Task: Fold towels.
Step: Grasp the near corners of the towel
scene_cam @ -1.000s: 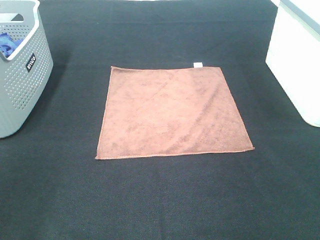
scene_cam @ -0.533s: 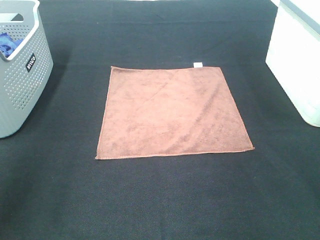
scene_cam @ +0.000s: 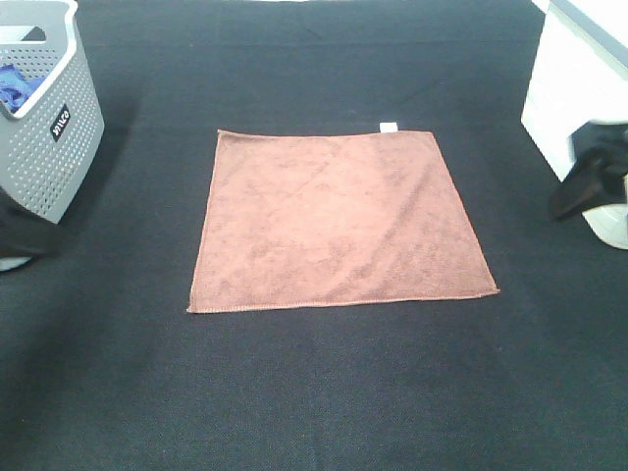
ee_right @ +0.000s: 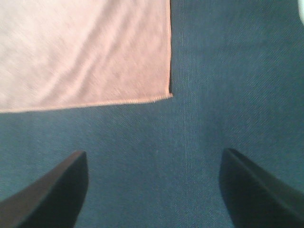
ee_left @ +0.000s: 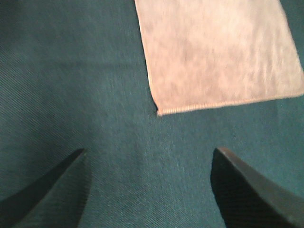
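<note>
A square reddish-brown towel [scene_cam: 339, 221] lies flat and unfolded on the black table, with a small white tag [scene_cam: 389, 126] at its far edge. My left gripper [ee_left: 149, 183] is open over bare table, short of the towel's near left corner [ee_left: 159, 111]. My right gripper [ee_right: 154, 187] is open over bare table, short of the towel's near right corner [ee_right: 167, 95]. In the high view the left arm [scene_cam: 25, 234] shows at the left edge and the right arm [scene_cam: 589, 182] at the right edge. Neither gripper touches the towel.
A grey perforated basket [scene_cam: 44, 137] with something blue inside stands at the far left. A white bin [scene_cam: 579, 108] stands at the far right. The black cloth-covered table [scene_cam: 324, 392] spreads around the towel.
Both arms have come into the high view, the left at the left edge and the right at the right edge. The towel has not moved.
</note>
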Motion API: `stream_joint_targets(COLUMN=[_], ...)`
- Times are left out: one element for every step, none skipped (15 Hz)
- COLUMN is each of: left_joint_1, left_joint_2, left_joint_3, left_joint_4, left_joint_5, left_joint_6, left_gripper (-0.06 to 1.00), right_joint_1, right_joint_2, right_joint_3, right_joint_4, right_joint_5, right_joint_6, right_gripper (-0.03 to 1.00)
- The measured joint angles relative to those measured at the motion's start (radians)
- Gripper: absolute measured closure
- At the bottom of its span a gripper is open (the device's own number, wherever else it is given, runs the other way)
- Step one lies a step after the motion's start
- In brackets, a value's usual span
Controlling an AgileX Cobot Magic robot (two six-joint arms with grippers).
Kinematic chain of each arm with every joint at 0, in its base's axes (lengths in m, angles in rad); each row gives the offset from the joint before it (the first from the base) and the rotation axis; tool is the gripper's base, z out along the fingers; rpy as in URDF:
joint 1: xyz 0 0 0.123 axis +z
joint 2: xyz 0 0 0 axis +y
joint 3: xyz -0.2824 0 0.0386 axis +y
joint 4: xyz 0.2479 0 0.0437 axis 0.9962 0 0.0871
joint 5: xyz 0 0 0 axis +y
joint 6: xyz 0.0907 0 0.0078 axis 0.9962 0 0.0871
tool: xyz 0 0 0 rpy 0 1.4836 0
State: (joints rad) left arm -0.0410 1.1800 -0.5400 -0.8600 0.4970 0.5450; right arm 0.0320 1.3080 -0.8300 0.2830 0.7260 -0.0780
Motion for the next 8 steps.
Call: stream_joint_targets(left_joint_1=[0.000, 0.000, 0.000, 0.000, 0.000, 0.000, 0.000, 0.000], left_joint_2=[0.051, 0.130, 0.176, 0.239, 0.277, 0.317, 0.317, 0.373], left_joint_3=[0.000, 0.000, 0.000, 0.000, 0.000, 0.000, 0.000, -0.011], left_joint_4=[-0.054, -0.152, -0.230, -0.340, -0.411, -0.480, -0.480, -0.579], left_joint_5=[0.000, 0.000, -0.001, -0.001, -0.002, -0.003, -0.003, 0.002], left_joint_6=[0.046, 0.120, 0.183, 0.282, 0.342, 0.402, 0.402, 0.478], left_gripper=[0.27, 0.27, 0.27, 0.27, 0.27, 0.27, 0.27, 0.27], right_joint_1=[0.000, 0.000, -0.001, -0.001, -0.001, -0.001, -0.001, -0.001], right_joint_2=[0.055, 0.127, 0.168, 0.200, 0.248, 0.283, 0.283, 0.333], right_joint_3=[-0.005, -0.007, -0.007, -0.008, -0.015, -0.028, -0.028, -0.047], right_joint_4=[0.015, 0.066, 0.113, 0.169, 0.260, 0.303, 0.303, 0.351], right_joint_5=[-0.008, -0.041, -0.061, -0.083, -0.106, -0.109, -0.109, -0.110], right_joint_6=[-0.001, -0.021, -0.060, -0.107, -0.189, -0.245, -0.245, -0.302], right_gripper=[0.28, 0.31, 0.31, 0.31, 0.31, 0.31, 0.31, 0.31])
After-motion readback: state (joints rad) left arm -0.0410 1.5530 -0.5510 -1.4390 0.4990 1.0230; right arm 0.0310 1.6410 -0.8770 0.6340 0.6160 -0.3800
